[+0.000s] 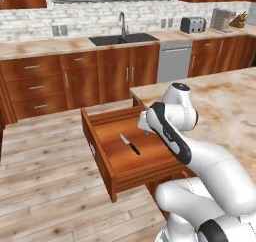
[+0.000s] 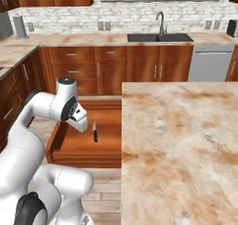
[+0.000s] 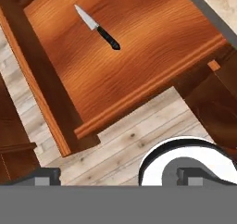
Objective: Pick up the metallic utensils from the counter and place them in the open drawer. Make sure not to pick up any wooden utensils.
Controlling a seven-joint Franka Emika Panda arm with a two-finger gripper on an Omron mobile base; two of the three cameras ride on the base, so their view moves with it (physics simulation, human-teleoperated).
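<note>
Silver-bladed knife — flat, diagonal in drawer.

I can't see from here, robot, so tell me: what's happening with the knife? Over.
Gripper above the open drawer, holding nothing. Knife lying flat on the drawer floor. Nothing in the way.

knife laid flat in the open drawer, near the middle of its floor, apart from all walls | drawer pulled out from the end of the island counter, over the floor | sink set in the wall countertop behind | dishwasher placed right of the sink
</note>
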